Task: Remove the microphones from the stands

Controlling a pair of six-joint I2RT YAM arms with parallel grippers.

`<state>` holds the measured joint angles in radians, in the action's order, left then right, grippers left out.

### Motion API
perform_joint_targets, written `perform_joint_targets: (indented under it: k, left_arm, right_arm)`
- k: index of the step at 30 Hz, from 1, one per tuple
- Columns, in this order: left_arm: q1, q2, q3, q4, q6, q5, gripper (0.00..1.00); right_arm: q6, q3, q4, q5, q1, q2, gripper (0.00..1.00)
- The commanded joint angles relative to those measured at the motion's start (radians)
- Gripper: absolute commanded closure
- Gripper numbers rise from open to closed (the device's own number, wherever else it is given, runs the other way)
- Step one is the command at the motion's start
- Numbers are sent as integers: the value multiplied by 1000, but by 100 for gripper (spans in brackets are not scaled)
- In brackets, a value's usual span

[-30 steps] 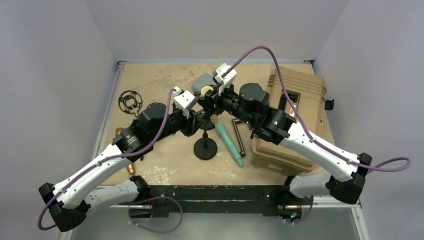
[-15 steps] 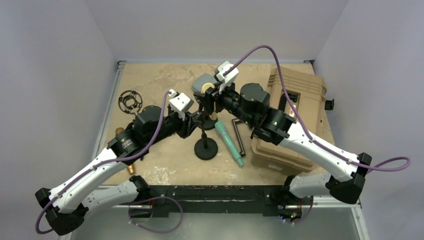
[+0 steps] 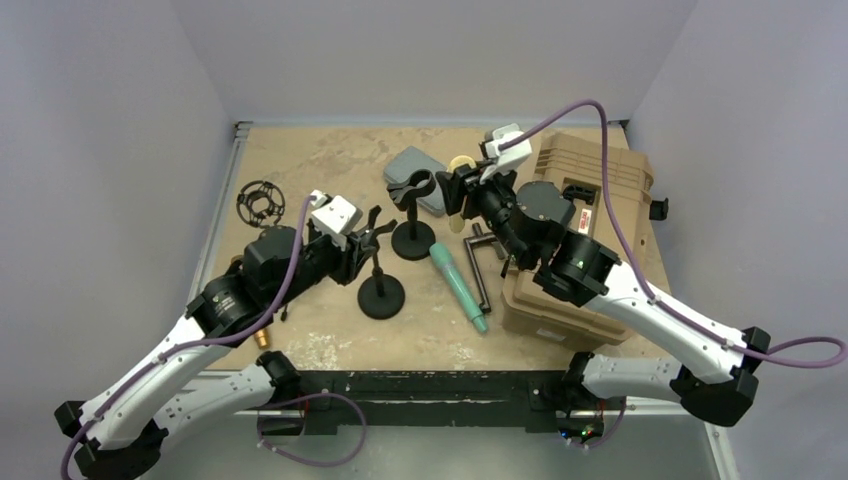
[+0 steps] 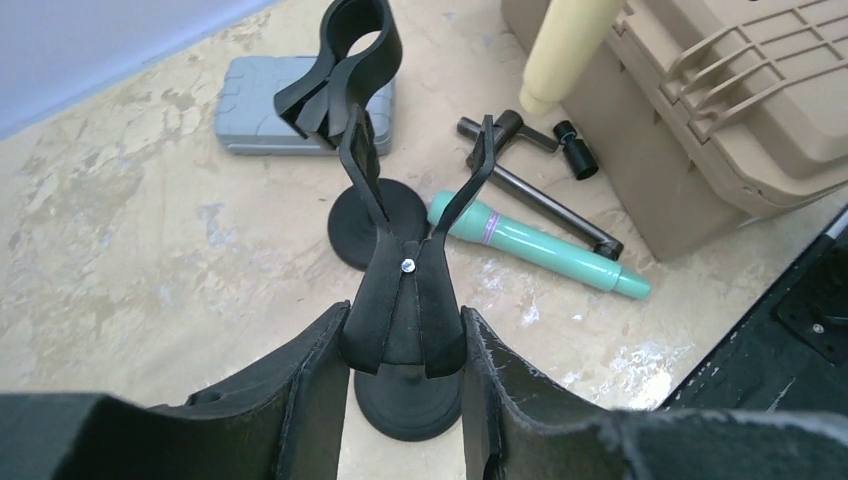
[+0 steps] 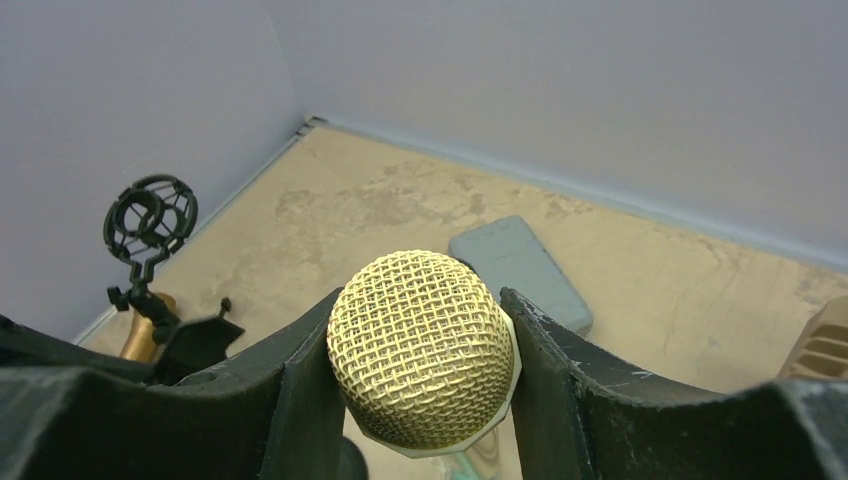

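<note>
Worn tan tabletop (image 3: 300,160), grey walls on three sides. Far left: black shock mount (image 3: 260,203) held up above the table. A brass-coloured piece (image 3: 240,263) sits near it, partly hidden under the left arm.

Left gripper (image 4: 405,322): both fingers (image 4: 310,380) press against the lower part of a black clip (image 4: 405,290) and are clamped on it. The clip belongs to the stand (image 3: 381,297), whose round base sits on the table. The clip prongs spread upward in an open V.

Just beyond and to the right: second stand (image 3: 413,240), upright on its own round base, with a ring-shaped holder (image 3: 410,188) at the top. A grey case (image 3: 425,172) lies flat behind it.

Right of the stands: teal microphone (image 3: 458,285) flat on the table. Beside it lies a black bar (image 3: 483,270) with a crosspiece, close to the tan hard case (image 3: 590,190).

Right gripper (image 5: 420,310): closed on the microphone (image 5: 422,350), with a finger on either side of the gold mesh head. The head points toward the wrist camera. The cream body (image 4: 565,45) hangs downward in front of the tan hard case, and its lower end appears clear of the table. From above, the microphone sits just right of the second stand's holder and near the grey case. It is well apart from the stand in the left gripper and touches neither stand.
</note>
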<state>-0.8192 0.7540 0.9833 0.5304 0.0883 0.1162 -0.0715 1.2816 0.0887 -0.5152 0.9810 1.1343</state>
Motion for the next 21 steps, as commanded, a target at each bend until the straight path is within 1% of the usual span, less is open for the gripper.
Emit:
perform_joint_targets:
  k: [1, 7, 9, 10, 11, 13, 15, 18, 20, 21]
  left_arm:
    - [5, -43, 3, 0, -47, 63, 100]
    - [4, -42, -22, 19, -31, 63, 100]
    - [3, -51, -31, 20, -25, 61, 100]
    - [4, -56, -32, 22, -24, 59, 98]
    - [3, -61, -32, 25, -24, 58, 91]
    - [3, -72, -31, 30, -24, 51, 73]
    - [4, -84, -32, 25, -28, 41, 59]
    - [4, -101, -35, 13, -43, 37, 47]
    - [3, -107, -35, 5, -51, 39, 38]
    - [4, -108, -32, 2, -55, 39, 36]
  right_arm:
    - [-68, -45, 103, 60, 2, 17, 100]
    - [-181, -85, 252, 344, 5, 103, 100]
    - [-214, -102, 282, 395, 12, 138, 100]
    - [-227, -111, 289, 412, 15, 156, 100]
    - [-237, -116, 296, 423, 20, 175, 100]
    - [-249, -130, 300, 429, 29, 214, 100]
    - [-260, -128, 322, 415, 31, 254, 100]
    - [-275, -127, 342, 366, 31, 310, 100]
    - [-282, -143, 307, 352, 31, 340, 100]
    - [-284, -148, 284, 353, 31, 357, 100]
